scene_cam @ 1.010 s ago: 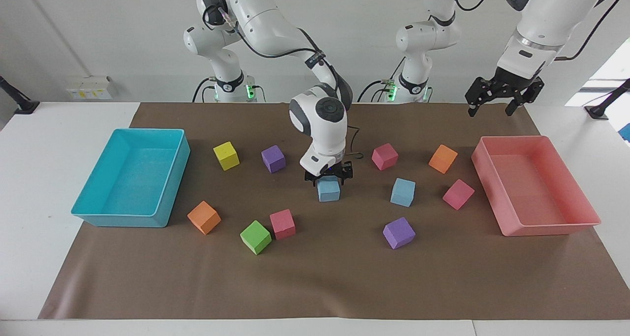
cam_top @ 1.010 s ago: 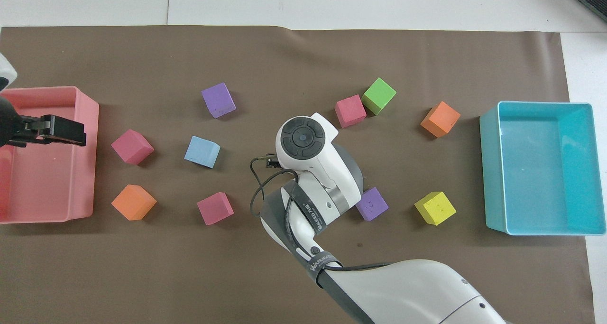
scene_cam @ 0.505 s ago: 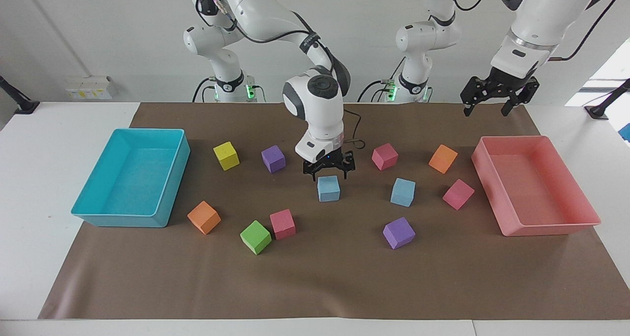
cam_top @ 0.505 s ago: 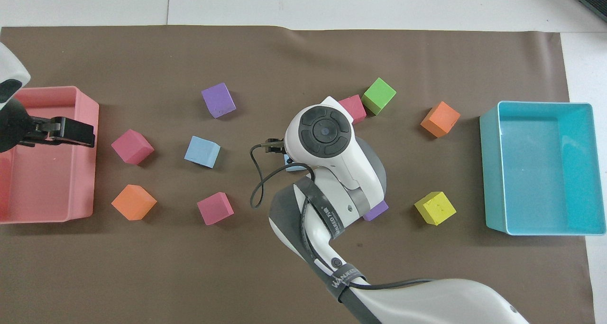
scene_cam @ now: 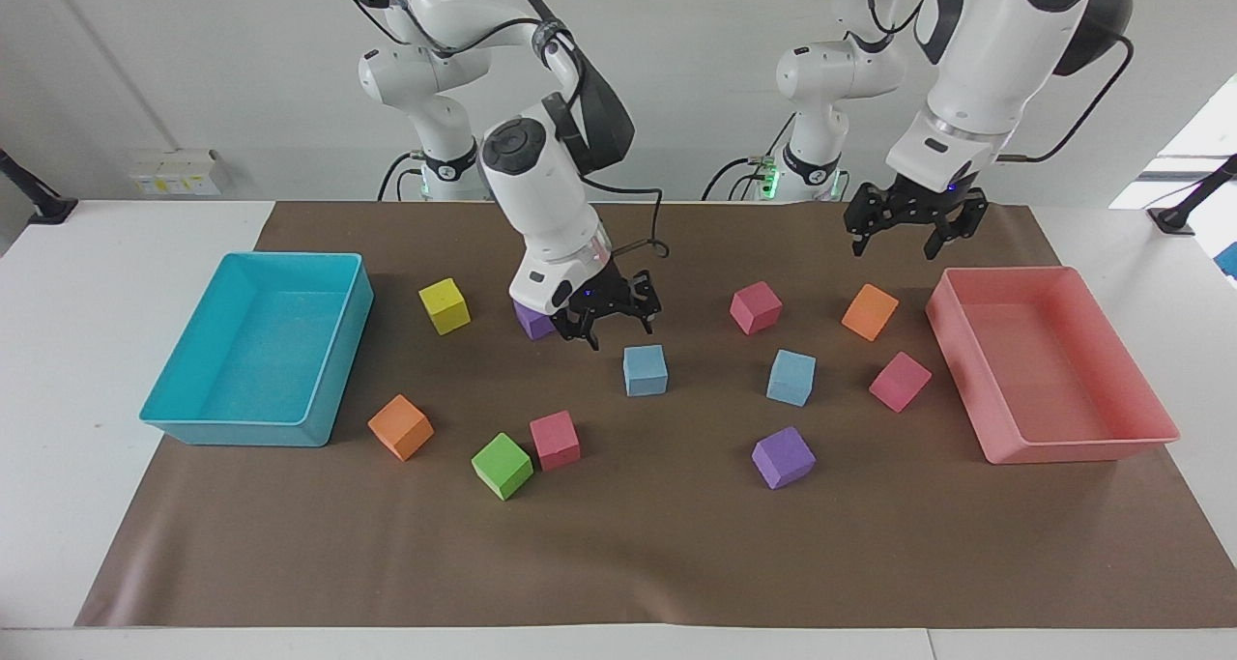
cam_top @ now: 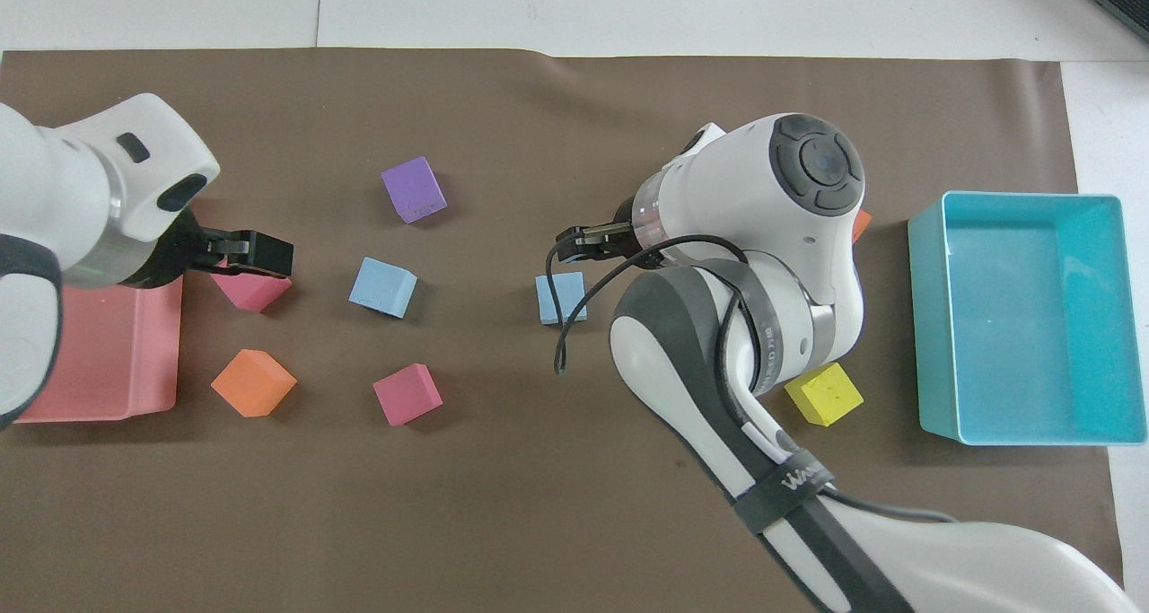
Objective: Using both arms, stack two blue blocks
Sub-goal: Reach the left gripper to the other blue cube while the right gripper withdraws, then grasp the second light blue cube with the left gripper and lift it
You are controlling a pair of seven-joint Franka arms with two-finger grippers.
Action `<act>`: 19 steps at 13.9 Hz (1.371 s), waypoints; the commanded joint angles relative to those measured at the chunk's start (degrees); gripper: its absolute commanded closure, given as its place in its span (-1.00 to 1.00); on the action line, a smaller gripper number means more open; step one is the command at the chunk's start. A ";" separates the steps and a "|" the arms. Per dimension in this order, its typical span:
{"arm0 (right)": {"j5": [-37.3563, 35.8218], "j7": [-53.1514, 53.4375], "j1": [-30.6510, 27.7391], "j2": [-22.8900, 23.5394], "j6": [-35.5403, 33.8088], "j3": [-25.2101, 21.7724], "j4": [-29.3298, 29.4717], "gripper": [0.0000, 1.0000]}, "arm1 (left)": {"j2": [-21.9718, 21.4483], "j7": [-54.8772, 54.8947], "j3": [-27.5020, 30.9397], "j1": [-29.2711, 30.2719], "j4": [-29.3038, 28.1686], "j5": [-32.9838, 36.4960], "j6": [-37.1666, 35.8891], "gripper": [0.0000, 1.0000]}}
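Note:
Two light-blue blocks lie apart on the brown mat, one near the middle (scene_cam: 646,370) (cam_top: 561,297) and one (scene_cam: 791,378) (cam_top: 383,286) toward the left arm's end. My right gripper (scene_cam: 617,334) (cam_top: 588,236) hangs open and empty high above the mat, beside the middle blue block and in front of a purple block (scene_cam: 530,322). My left gripper (scene_cam: 894,247) (cam_top: 260,254) is open and empty in the air, over the mat by the pink tray (scene_cam: 1005,272) and above a pink block (cam_top: 247,292).
A turquoise tray (scene_cam: 290,257) stands at the right arm's end. Scattered on the mat are yellow (scene_cam: 445,305), orange (scene_cam: 400,427), green (scene_cam: 502,466), pink (scene_cam: 555,440), purple (scene_cam: 783,457), pink (scene_cam: 755,307), orange (scene_cam: 870,311) and pink (scene_cam: 899,381) blocks.
My right gripper has lifted off the middle blue block, leaving it on the mat, and swung toward the right arm's end. My left gripper has come in from the pink tray toward the middle.

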 commanded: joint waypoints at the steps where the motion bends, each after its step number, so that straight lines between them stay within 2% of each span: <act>1: 6.28 -8.38 -1.78 -2.00 1.03 0.57 -4.36 0.32 | 0.00 -2.61 0.84 -3.18 -7.82 -1.03 8.98 -1.00; 3: 12.77 -14.52 -4.41 -3.66 1.47 0.57 -8.22 0.74 | 3.06 -3.94 1.01 -5.73 -11.17 -0.85 16.35 -1.00; 5: 19.02 -21.29 -6.44 -4.72 1.38 0.49 -11.91 1.00 | 6.84 -4.64 1.10 -7.13 -13.03 0.98 22.25 -1.00; 8: 22.02 -26.67 -7.85 -2.80 1.29 0.57 -13.95 1.00 | 10.19 -5.35 1.10 -7.06 -13.03 5.82 25.09 -1.00; 11: 29.93 -34.67 -8.12 0.54 1.29 0.48 -15.27 1.00 | 12.04 -1.77 0.92 -7.14 -13.03 8.90 25.88 -1.00; 15: 34.67 -35.83 -8.12 3.09 1.64 0.48 -15.97 1.00 | 12.31 4.05 0.92 -6.44 -13.03 8.90 25.97 -1.00; 17: 39.15 -38.97 -8.03 5.11 2.51 0.48 -15.97 1.00 | 15.19 3.71 1.01 -6.88 -13.21 8.90 29.29 -1.00; 19: 40.40 -39.34 -7.94 5.38 3.58 0.57 -16.15 1.00 | 15.39 3.62 1.01 -6.70 -14.43 8.90 30.98 -1.00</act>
